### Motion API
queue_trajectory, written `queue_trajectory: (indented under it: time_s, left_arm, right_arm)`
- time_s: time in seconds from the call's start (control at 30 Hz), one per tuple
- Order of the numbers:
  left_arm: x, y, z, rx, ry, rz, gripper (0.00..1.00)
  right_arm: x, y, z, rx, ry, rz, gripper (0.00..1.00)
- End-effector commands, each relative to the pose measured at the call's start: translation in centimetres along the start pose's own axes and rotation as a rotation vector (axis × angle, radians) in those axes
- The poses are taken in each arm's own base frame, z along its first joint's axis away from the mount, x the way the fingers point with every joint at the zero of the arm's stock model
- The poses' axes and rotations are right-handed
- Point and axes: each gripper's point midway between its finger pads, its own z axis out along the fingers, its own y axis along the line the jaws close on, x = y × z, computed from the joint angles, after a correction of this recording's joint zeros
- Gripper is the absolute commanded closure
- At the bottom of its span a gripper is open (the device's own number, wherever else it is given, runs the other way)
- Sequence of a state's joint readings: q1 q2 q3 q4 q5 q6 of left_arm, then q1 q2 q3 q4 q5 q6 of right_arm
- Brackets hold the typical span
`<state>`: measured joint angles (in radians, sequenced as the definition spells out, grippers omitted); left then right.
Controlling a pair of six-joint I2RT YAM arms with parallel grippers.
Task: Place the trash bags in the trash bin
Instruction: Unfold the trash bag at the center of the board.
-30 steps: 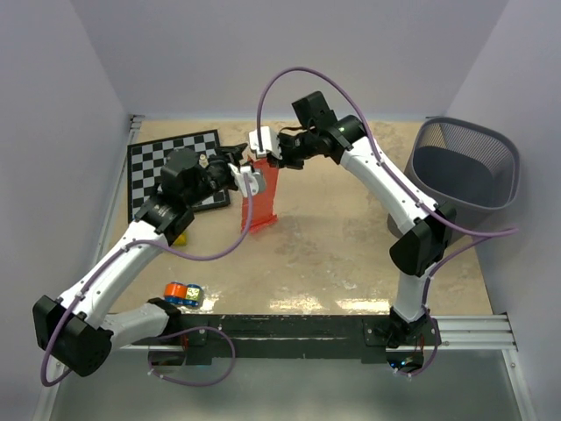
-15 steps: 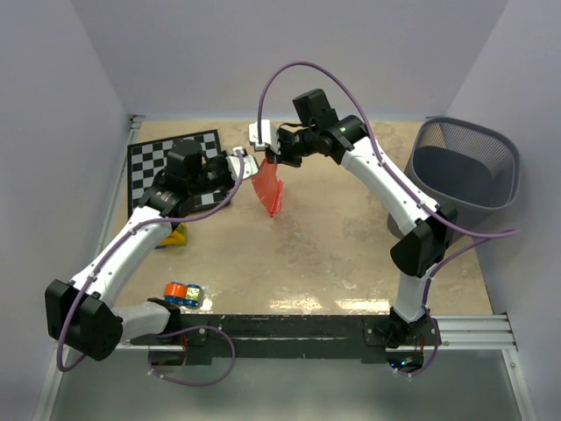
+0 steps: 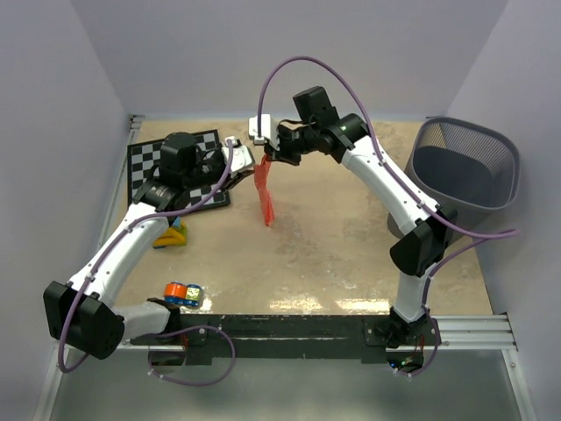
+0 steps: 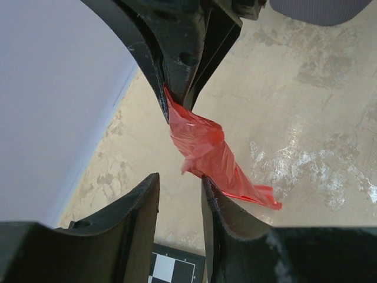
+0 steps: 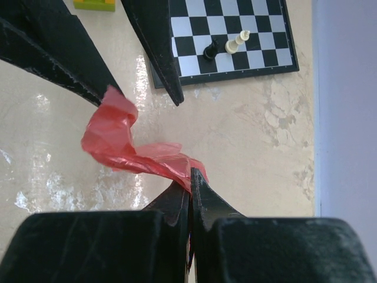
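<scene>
While the right pincer (image 3: 267, 157) is clamped shut on the top corner of the thin, crinkled red-orange plastic trash bag (image 3: 264, 195), the bag hangs twisted and limp above the beige marbled desk (image 3: 333, 237). That puts it well apart from the dark grey wire-mesh trash bin (image 3: 473, 140), on the bin's left in the top view. The right arm's elbow lies between bag and bin. The right wrist view shows the film pinched between the closed black fingertips. The rest of the bag trails away toward the left pincer (image 3: 240, 159), which sits on the far side of the bag from the bin. Its jaws stand parted and, in the left wrist view, nothing lies between them; the bag's lower fold hangs just beyond their tips. A black-and-white chessboard (image 3: 145, 162) lies farther still from the bin, beyond the left arm.

The step in hand appears to be closing the left pincer on the bag as well. To do it well, the right pincer should hold its pinch firm, since the film is slippery. Later, the bag should be carried high enough that the dangling tail clears the mesh rim. The left pincer is best brought in until the film lies between its tips. Release should wait until the whole bag hangs inside the bin's mouth, because such light film would likely drape over the rim.
</scene>
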<state>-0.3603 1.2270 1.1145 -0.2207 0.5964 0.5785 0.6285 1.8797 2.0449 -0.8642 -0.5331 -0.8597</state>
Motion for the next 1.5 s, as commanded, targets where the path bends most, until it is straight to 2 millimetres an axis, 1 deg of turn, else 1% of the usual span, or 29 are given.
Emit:
queue_trajectory:
  time_s: [0.0,0.07,0.13,0.27,0.37,0.6,0.73,0.97,1.0,1.03,1.07,1.1,1.17,1.2,1.27,1.3,1.37,1.43,1.47]
  left_arm:
    - [-2.8,1.1,-0.2,-0.009,-0.073,-0.017,0.62]
    - [-3.0,1.2,-0.2,-0.006,-0.080,-0.024,0.65]
    - [-2.9,1.0,-0.2,0.009,-0.078,-0.023,0.66]
    - [-3.0,0.0,-0.3,0.061,-0.078,-0.018,0.61]
    - [-3.1,-0.5,-0.4,0.096,-0.079,-0.003,0.60]
    - [-3.4,-0.2,-0.3,0.091,-0.087,-0.011,0.61]
    - [-3.5,0.6,-0.1,0.046,-0.091,-0.035,0.75]
    - [-3.6,3.3,0.4,-0.083,-0.099,-0.039,0.97]
    - [-3.6,3.6,0.4,-0.100,-0.101,-0.034,1.00]
    - [-3.4,4.1,0.6,-0.122,-0.093,-0.018,1.00]
    - [-3.4,4.2,0.8,-0.139,-0.094,0.007,1.00]
    - [-3.1,4.9,1.1,-0.194,-0.061,0.062,1.00]
    - [-3.1,4.3,2.1,-0.200,-0.029,0.229,1.00]
    - [-4.0,4.0,2.4,-0.221,-0.045,0.326,1.00]
    - [-5.6,3.5,2.7,-0.261,-0.084,0.471,1.00]
    - [-6.7,3.3,2.8,-0.274,-0.113,0.545,1.00]
    - [-8.6,2.0,2.8,-0.270,-0.162,0.682,1.00]
    - [-9.3,1.4,2.7,-0.278,-0.181,0.806,1.00]
    - [-9.2,1.1,2.8,-0.277,-0.175,0.870,1.00]
  right_arm:
    - [-1.9,-1.4,-0.2,0.045,-0.047,0.006,1.00]
    - [-1.8,-1.5,-0.2,0.048,-0.045,0.013,1.00]
    - [-1.7,-1.6,-0.2,0.060,-0.037,0.023,1.00]
    - [-1.2,-1.9,0.0,0.079,-0.020,0.046,1.00]
    - [-1.1,-2.1,0.2,0.086,-0.019,0.070,1.00]
    - [-1.0,-2.5,0.3,0.108,-0.015,0.087,1.00]
    - [-1.1,-2.2,0.2,0.098,-0.019,0.084,1.00]
    - [-0.6,-0.7,0.2,0.043,-0.018,0.086,1.00]
    - [-0.5,-0.4,0.2,0.032,-0.019,0.089,1.00]
    - [-0.6,-0.1,0.2,0.018,-0.024,0.089,1.00]
    - [-0.7,0.4,0.1,-0.005,-0.032,0.083,1.00]
    - [-1.2,0.7,-0.3,-0.029,-0.057,0.071,1.00]
    - [-2.0,1.2,-0.6,-0.093,-0.108,0.065,1.00]
    - [-2.1,0.9,-0.6,-0.108,-0.120,0.073,1.00]
    - [-1.3,0.6,0.3,-0.139,-0.107,0.116,1.00]
    - [-0.8,0.4,0.8,-0.153,-0.097,0.137,1.00]
    - [0.6,-0.3,2.0,-0.140,-0.064,0.207,1.00]
    - [1.0,-1.1,2.5,-0.099,-0.068,0.251,1.00]
    - [1.0,-1.1,2.6,-0.094,-0.070,0.258,1.00]
